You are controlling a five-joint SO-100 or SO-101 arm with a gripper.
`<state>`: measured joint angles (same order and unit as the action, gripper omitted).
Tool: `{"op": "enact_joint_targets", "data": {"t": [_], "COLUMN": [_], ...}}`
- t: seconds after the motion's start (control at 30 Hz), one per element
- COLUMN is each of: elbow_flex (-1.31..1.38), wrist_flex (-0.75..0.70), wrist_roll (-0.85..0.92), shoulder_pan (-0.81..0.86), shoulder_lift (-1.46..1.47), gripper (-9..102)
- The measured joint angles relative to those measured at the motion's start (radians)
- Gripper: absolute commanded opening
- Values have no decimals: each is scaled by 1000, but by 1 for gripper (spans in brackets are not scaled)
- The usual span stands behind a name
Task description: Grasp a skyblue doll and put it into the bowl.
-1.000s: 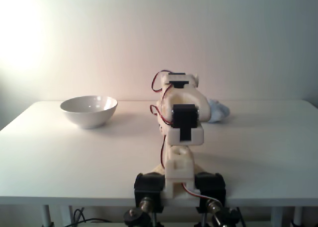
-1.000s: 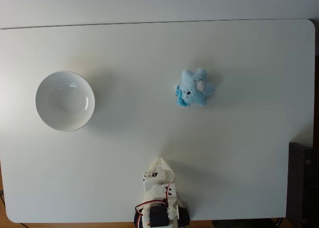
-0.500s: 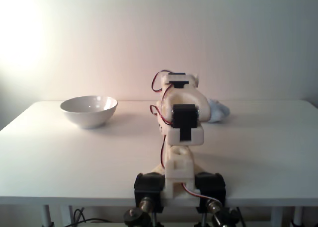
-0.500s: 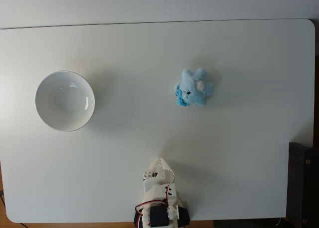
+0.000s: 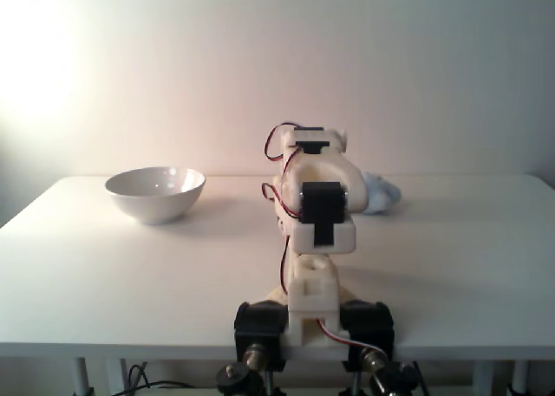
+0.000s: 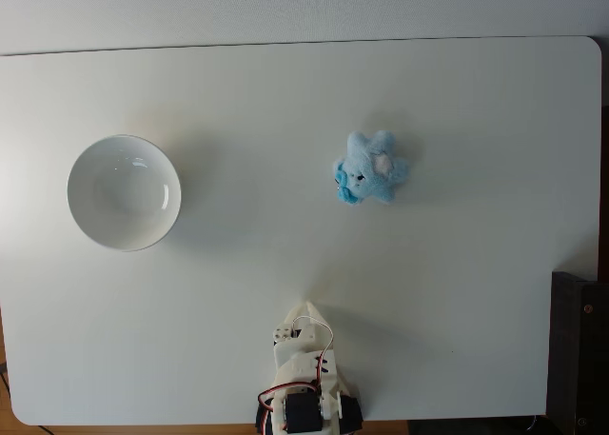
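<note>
Nothing done yet, by the look of it. Nearest, arm (image 6: 306, 383) folded at the worktop (image 6: 457, 292) edge, pincer (image 6: 306, 313) tucked low, pressed together. Farther out, doll (image 6: 370, 168) lying loose on the worktop, well apart from the arm. Off left, bowl (image 6: 124, 192) empty. Left: reaching, grasping, carrying, dropping.

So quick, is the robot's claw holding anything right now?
Gripper: folded back near the arm's base, holding nothing; the jaws are closed. The skyblue doll lies alone on the table.
</note>
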<state>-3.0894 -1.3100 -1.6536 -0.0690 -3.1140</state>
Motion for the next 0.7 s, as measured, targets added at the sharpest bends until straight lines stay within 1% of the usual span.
{"op": "enact_joint_targets", "data": {"t": [0.27,0.3,0.57,0.7], "elbow_flex": [52,77,360,509], "wrist_flex": [-3,-14,72,81], "wrist_roll": [0,0,3,0], "shoulder_pan": [0,0,0,0], "shoulder_lift": [2,2,2,2], "gripper": [-1,-1,-1,2]}}
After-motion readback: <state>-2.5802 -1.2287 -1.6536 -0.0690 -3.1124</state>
